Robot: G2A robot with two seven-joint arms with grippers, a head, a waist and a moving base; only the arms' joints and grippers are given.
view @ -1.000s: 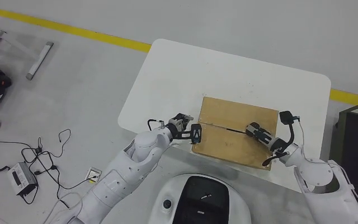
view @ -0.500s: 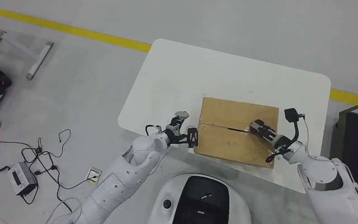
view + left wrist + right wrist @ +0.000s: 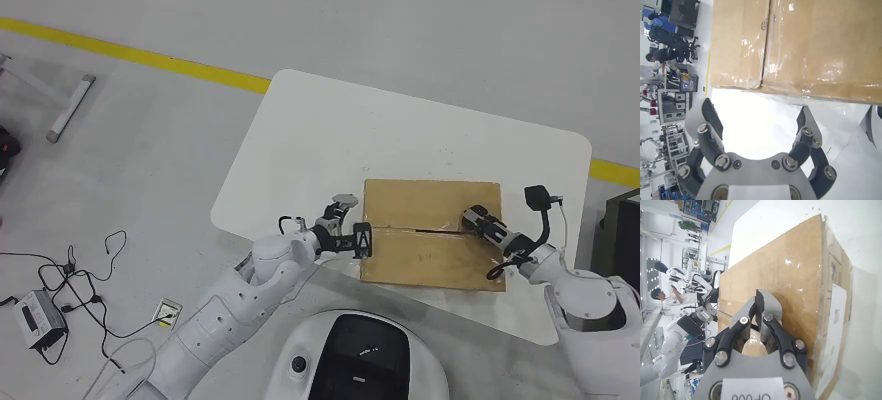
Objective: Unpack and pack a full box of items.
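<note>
A closed brown cardboard box [image 3: 430,232] with a taped centre seam lies on the white table [image 3: 400,130], near its front edge. In the left wrist view the box [image 3: 795,45] fills the far side, its end face shiny with tape. My left gripper [image 3: 353,228] stands open just off the box's left end, nothing between its fingers [image 3: 712,117]. My right gripper [image 3: 472,217] rests on the box top near the right end of the seam, fingers shut and empty [image 3: 758,306]. The right wrist view shows the box [image 3: 783,279] top and a white label on its side.
The table's back and left parts are bare white surface. A black object [image 3: 622,240] stands off the table's right edge. Cables and a power brick [image 3: 40,315] lie on the floor at the left. A yellow floor line [image 3: 140,55] runs behind the table.
The box has turned from roughly in line with the table's front edge to skewed and shifted right. Both grippers moved right with it; the left one opened wider beside the box's end.
</note>
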